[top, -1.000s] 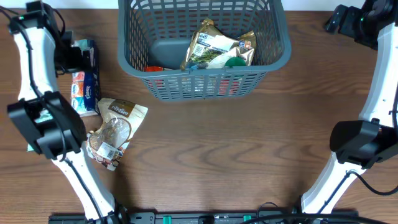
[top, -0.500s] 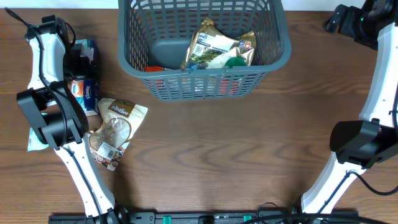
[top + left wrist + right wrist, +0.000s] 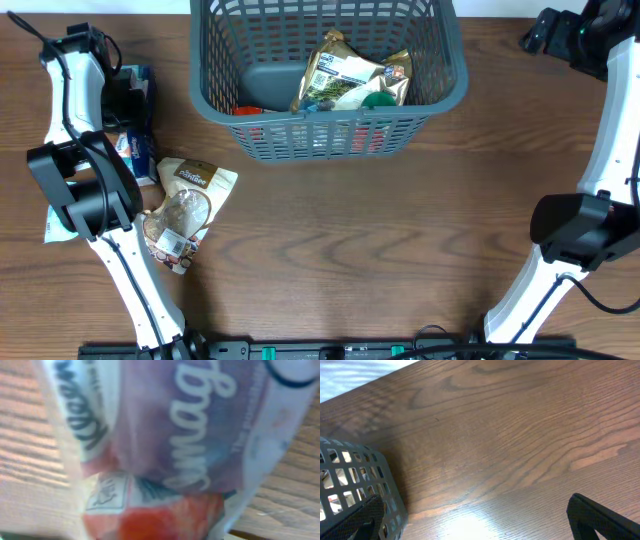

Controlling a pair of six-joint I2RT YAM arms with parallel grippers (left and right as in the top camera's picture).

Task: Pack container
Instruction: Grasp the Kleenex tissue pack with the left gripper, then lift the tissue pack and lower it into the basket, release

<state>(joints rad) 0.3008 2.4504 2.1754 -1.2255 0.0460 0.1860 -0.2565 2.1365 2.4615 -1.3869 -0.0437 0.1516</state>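
One snack bag [image 3: 350,78] in container [image 3: 320,135], other bag [image 3: 185,212] on tbl [image 3: 400,250].

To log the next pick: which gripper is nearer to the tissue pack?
Left. The left gripper is directly over the tissue pack, which fills its wrist view; the right gripper is beyond the container's other side.

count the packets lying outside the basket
3. A tissue pack and a light-blue packet at far left, partly under the left arm, and a brown snack bag beside them, nearer the front. The arm may hide more.
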